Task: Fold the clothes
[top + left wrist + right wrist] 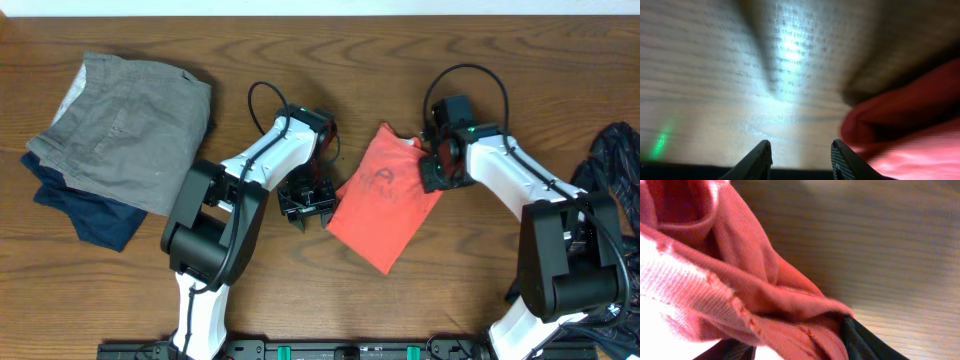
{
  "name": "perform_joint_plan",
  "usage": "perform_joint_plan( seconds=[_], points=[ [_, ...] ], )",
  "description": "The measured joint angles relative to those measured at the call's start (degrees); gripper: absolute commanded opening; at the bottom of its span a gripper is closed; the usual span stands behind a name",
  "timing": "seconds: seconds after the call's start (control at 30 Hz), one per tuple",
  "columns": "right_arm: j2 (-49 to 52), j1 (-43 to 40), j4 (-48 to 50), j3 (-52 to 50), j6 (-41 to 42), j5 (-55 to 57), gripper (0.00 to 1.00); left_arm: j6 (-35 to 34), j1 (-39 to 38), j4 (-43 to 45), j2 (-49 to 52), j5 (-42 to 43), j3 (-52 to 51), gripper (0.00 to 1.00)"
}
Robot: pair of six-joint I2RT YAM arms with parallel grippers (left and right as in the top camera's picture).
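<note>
The clothes are a coral-red T-shirt (385, 195), lying folded into a slanted oblong in the middle of the table with a dark logo facing up. My left gripper (305, 207) sits low just off the shirt's left edge. In the left wrist view the left gripper (801, 147) is open, with bare wood between its fingers and the red shirt (910, 125) to their right. My right gripper (436, 165) is at the shirt's upper right edge. In the right wrist view the right gripper (790, 336) has bunched red cloth (740, 280) filling its jaws.
A folded grey garment (125, 120) lies on a navy one (85, 210) at the back left. A black patterned garment (612, 165) hangs at the right edge, close to the right arm's base. A black rail (330, 350) runs along the front edge.
</note>
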Motion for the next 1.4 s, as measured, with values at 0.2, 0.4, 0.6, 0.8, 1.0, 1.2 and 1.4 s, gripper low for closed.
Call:
perform_joint_plan(
  seconds=[0.2,0.4,0.6,0.8,1.0,1.2,1.4],
  points=[
    [-1.57,-1.81,-7.32,5.86,1.01,6.03,0.6,-0.76,2.27,12.83,-7.54,-3.48,-0.33,0.81],
    [-10.84,-1.97,-13.27,7.61,2.05,5.29,0.66,6.1,3.39,29.03,-12.09,-1.79,-0.04,0.98],
    [-16.55,-1.97,-20.96,8.26,3.06,1.68,0.66,13.22,3.23,36.79,-8.15,5.81,-0.02,0.98],
    [-16.59,-1.97,-24.35,8.26,4.52,0.39,0.65,17.14,3.23,43.71,-0.07,14.82,-0.04,0.98],
    [-16.59,-1.97,-25.24,8.26,5.11,0.2,0.65,17.94,3.17,47.08,4.11,20.33,0.09,0.98],
    [-16.59,-1.97,-25.11,8.26,5.53,0.11,0.65,17.81,1.68,48.78,7.06,29.24,1.49,0.91],
    [-16.59,-1.97,-24.98,8.26,6.01,0.13,0.65,17.55,-2.16,49.96,9.2,31.74,1.4,0.24]
  ],
)
